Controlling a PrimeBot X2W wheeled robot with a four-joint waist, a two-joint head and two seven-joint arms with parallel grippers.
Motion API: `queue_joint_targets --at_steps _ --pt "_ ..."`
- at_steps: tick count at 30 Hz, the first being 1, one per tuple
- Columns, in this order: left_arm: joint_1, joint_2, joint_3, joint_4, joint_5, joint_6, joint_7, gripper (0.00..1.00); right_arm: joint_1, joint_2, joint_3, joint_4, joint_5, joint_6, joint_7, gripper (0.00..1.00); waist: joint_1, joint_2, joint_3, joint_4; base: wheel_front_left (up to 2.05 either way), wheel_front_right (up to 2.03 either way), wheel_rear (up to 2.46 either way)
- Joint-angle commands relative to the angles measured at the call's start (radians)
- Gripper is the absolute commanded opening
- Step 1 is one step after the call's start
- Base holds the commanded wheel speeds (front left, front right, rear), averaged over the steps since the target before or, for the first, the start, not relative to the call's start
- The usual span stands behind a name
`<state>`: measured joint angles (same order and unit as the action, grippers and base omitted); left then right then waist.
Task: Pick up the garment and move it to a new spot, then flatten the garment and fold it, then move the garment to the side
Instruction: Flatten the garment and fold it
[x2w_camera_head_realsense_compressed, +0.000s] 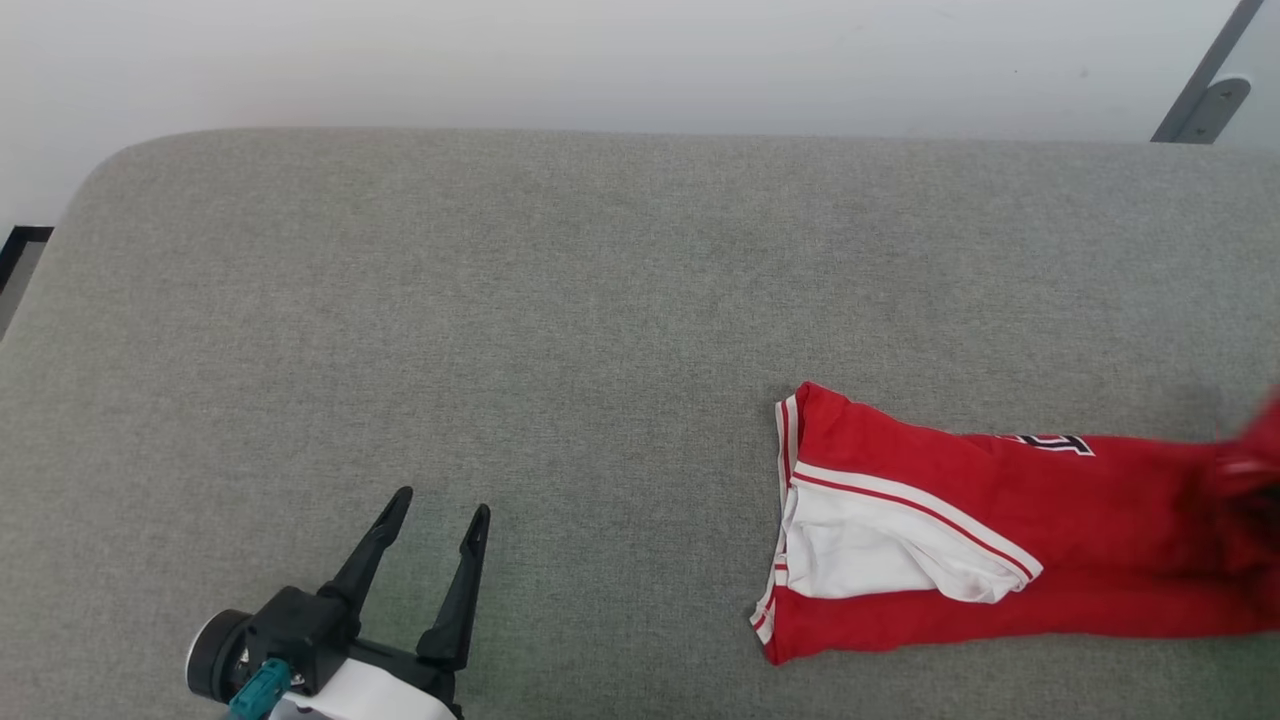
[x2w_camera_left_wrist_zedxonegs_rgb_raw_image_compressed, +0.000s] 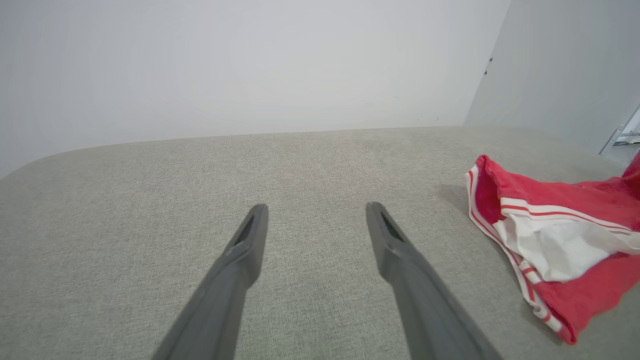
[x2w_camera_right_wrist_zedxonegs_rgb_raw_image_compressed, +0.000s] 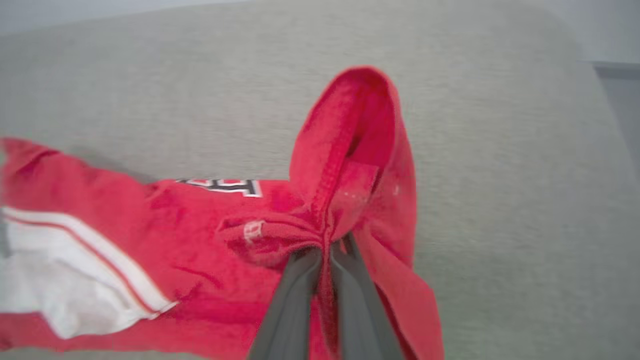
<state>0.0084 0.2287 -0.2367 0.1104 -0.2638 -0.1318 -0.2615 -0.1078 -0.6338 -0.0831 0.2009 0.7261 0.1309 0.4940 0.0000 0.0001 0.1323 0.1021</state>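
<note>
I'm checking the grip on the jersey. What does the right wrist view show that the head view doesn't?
Right wrist view: the right gripper shut on a bunched red fold of the garment, cloth pinched between its fingers. Head view: the left gripper open over the grey cushion, well apart from the garment. Both: the garment's white sleeve panel with striped trim, its black lettering, and the grey cushion under it.

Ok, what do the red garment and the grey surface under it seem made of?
The garment: thin soft knit, matte, possibly synthetic jersey; it bunches and drapes limply where the right gripper pinches it. The grey surface: woven upholstery cloth, matte, likely padded; fine flecked weave, rounded corner.
</note>
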Motion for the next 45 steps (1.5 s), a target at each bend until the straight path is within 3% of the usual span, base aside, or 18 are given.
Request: queue_joint_targets --at_steps 1,8,13,22,32,34,35,36,45 --pt "0.005 0.001 -0.001 -0.001 -0.012 0.003 -0.004 1.0 0.019 0.016 0.024 -0.062 0.008 0.0 0.025 0.0 0.0 -0.0001 -0.001 0.002 0.0 0.0 0.0" --pt "-0.018 0.008 -0.024 0.007 -0.025 0.003 -0.005 1.0 0.02 0.081 0.179 -0.316 -0.038 0.0 0.134 0.0 0.0 -0.0001 -0.001 0.03 0.0 0.0 0.0" --pt "-0.034 -0.003 -0.028 0.017 -0.044 0.003 -0.005 1.0 -0.03 0.131 0.298 -0.363 -0.07 0.0 0.175 0.0 0.0 -0.0001 0.013 0.06 0.0 0.0 0.0" --pt "-0.072 -0.011 -0.057 0.039 -0.07 0.003 -0.005 1.0 -0.136 0.176 0.461 -0.218 -0.085 0.0 0.14 0.0 0.0 -0.0001 0.045 0.106 0.0 0.0 0.0" --pt "-0.078 -0.003 -0.064 0.06 -0.085 0.003 -0.005 1.0 -0.197 0.202 0.549 0.017 -0.038 0.0 0.008 0.0 0.0 -0.0001 0.038 0.108 0.0 0.0 0.0" --pt "-0.071 0.001 -0.061 0.063 -0.086 0.003 -0.005 1.0 -0.214 0.209 0.555 0.03 -0.029 0.0 -0.031 0.44 0.0 -0.0001 0.031 0.1 0.0 0.0 0.0" --pt "-0.068 0.003 -0.059 0.064 -0.085 0.003 -0.005 1.0 -0.221 0.211 0.548 0.037 -0.029 0.0 -0.053 0.83 0.0 -0.0001 0.028 0.095 0.0 0.0 0.0" --pt "-0.065 0.005 -0.057 0.066 -0.084 0.003 -0.005 1.0 -0.227 0.208 0.548 0.041 -0.033 0.0 -0.07 1.0 0.0 -0.0001 0.024 0.088 0.0 0.0 0.0" --pt "-0.036 0.017 -0.042 0.071 -0.085 0.003 -0.005 1.0 -0.231 0.163 0.514 0.04 0.003 0.0 -0.161 1.0 0.0 -0.0001 -0.021 0.022 0.0 0.0 0.0"
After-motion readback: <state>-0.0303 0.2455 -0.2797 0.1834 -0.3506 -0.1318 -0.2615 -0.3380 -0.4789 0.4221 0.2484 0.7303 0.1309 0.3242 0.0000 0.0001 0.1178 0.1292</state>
